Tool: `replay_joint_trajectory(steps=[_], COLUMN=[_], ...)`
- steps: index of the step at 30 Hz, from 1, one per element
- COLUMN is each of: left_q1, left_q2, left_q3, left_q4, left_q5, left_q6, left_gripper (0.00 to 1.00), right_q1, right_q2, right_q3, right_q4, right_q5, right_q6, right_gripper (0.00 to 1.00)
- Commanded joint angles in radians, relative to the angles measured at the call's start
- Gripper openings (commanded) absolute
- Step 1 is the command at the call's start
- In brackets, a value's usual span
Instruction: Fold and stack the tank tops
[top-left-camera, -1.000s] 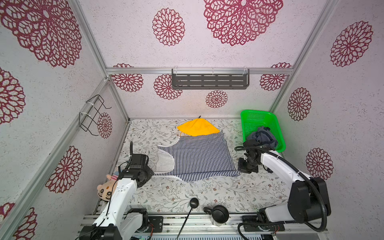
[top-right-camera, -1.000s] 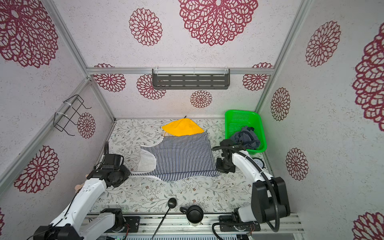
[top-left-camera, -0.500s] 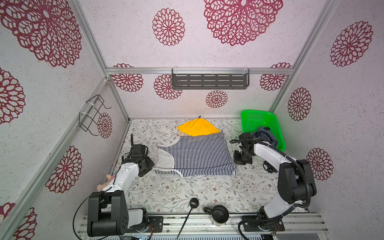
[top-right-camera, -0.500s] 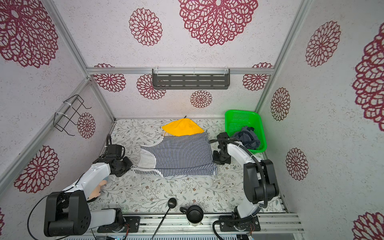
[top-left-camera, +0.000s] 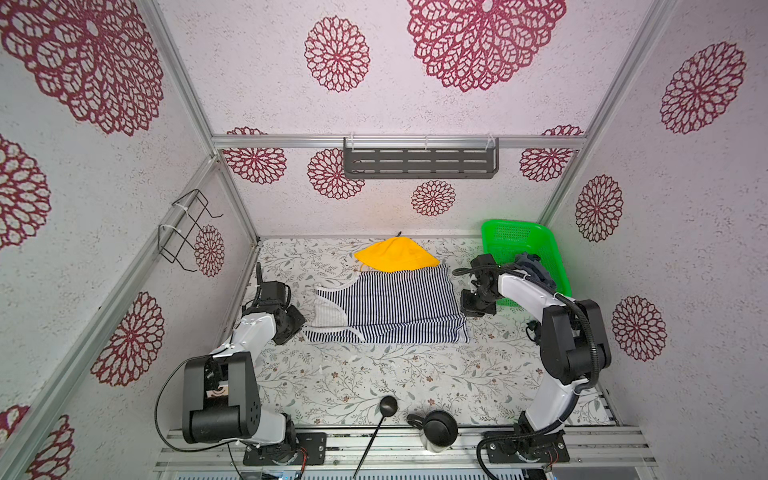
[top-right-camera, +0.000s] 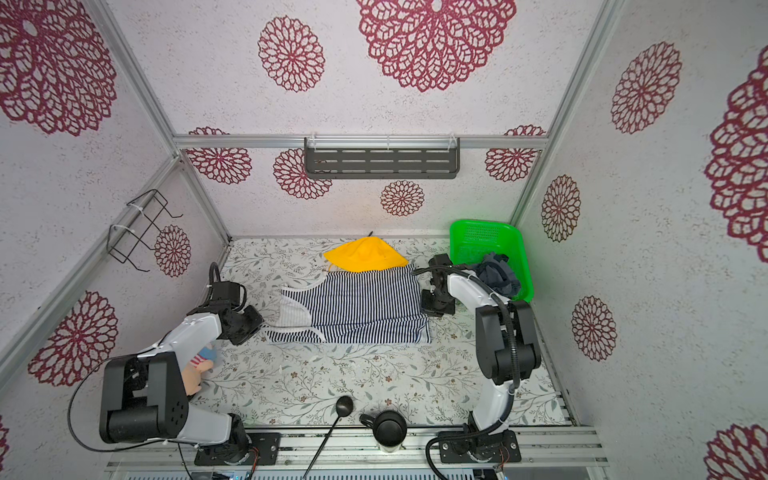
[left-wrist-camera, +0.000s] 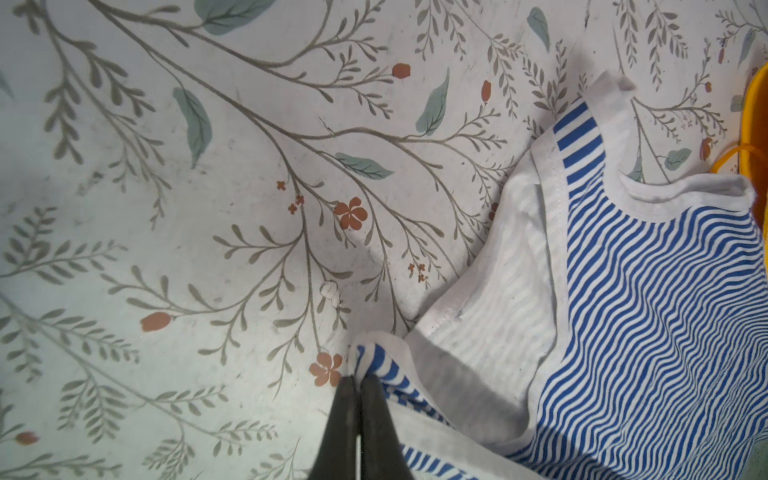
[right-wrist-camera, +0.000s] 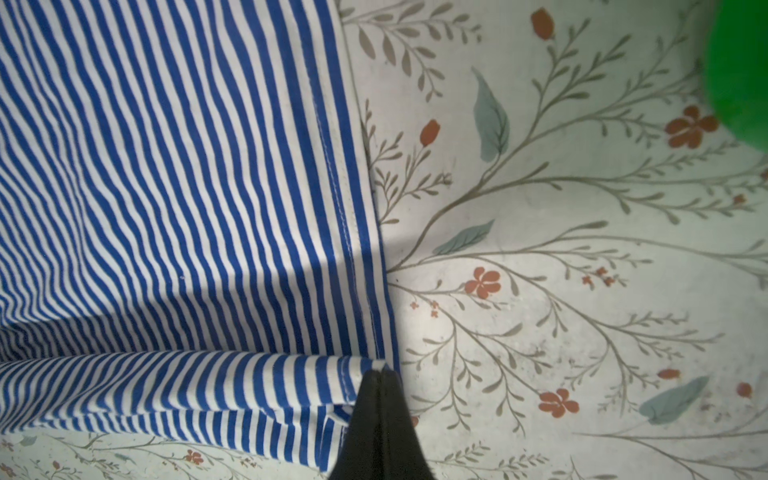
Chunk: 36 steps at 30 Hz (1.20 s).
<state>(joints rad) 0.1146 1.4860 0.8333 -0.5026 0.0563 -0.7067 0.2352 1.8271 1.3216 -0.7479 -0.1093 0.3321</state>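
Striped tank top (top-left-camera: 390, 305) sits clamped at strap by left gripper (left-wrist-camera: 358, 380), hem corner by right gripper (right-wrist-camera: 381, 374); thin pinch may slip, skewing fold.

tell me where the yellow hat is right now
In both top views the yellow hat lies at the back middle of the table, touching the striped top's far edge, with the green basket to its right.

Partly hidden
The left arm (top-right-camera: 191, 332) covers most of a plush toy (top-right-camera: 194, 374); the right arm (top-right-camera: 469, 291) covers part of the blue-grey cloth (top-right-camera: 498, 275) in the basket (top-right-camera: 482, 227); the yellow hat (top-right-camera: 365, 255) overlaps the far edge of the striped tank top (top-right-camera: 357, 303).
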Motion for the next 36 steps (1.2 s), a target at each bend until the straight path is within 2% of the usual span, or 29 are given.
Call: replay_joint_trajectory(steps=[1,12,14,15,16,20,22,24,26,29,31,34,36], left_q1=[0.015,0.037,0.04,0.042,0.044,0.051,0.054,0.054,0.044,-0.027,-0.148,-0.363,-0.469], left_q2=[0.016,0.086,0.115,0.125,0.128,0.089,0.054,0.014,-0.047,-0.134,-0.168,-0.178,-0.174], left_q3=[0.029,0.058,0.064,0.069,0.075,0.123,0.161,0.198,0.216,0.204,0.163,0.076,0.008], left_q4=[0.039,0.069,0.08,0.082,0.081,0.052,0.008,-0.043,-0.087,-0.13,-0.127,-0.053,0.036], left_q5=[0.005,0.011,0.016,0.016,0.014,-0.011,-0.03,-0.051,-0.057,-0.043,-0.02,0.003,0.01], left_q6=[0.018,0.029,0.036,0.037,0.038,0.063,0.087,0.106,0.111,0.071,-0.006,-0.158,-0.267], left_gripper=[0.0,0.0,0.13,0.17,0.25,0.68,0.8,0.84,0.84,0.73,0.59,0.48,0.39], right_q1=[-0.007,-0.008,-0.008,-0.009,-0.008,-0.009,-0.009,-0.003,0.017,0.091,0.147,0.174,0.185], right_q2=[0.005,0.057,0.057,0.054,0.046,0.003,-0.033,-0.081,-0.14,-0.209,-0.223,-0.237,-0.243], right_q3=[0.043,0.091,0.085,0.084,0.085,0.106,0.098,0.071,0.021,-0.073,-0.114,-0.183,-0.219], right_q4=[0.0,0.023,0.051,0.065,0.078,0.07,0.057,0.044,0.033,0.05,0.058,0.12,0.167], right_q5=[0.003,-0.008,-0.023,-0.032,-0.043,-0.047,-0.037,-0.035,-0.035,-0.054,-0.027,-0.025,-0.029], right_q6=[-0.02,-0.024,-0.026,-0.031,-0.035,-0.063,-0.084,-0.098,-0.095,-0.058,-0.023,0.046,0.084], right_gripper=[0.0,0.0,0.0,0.03,0.12,0.39,0.47,0.48,0.47,0.36,0.28,0.18,0.14])
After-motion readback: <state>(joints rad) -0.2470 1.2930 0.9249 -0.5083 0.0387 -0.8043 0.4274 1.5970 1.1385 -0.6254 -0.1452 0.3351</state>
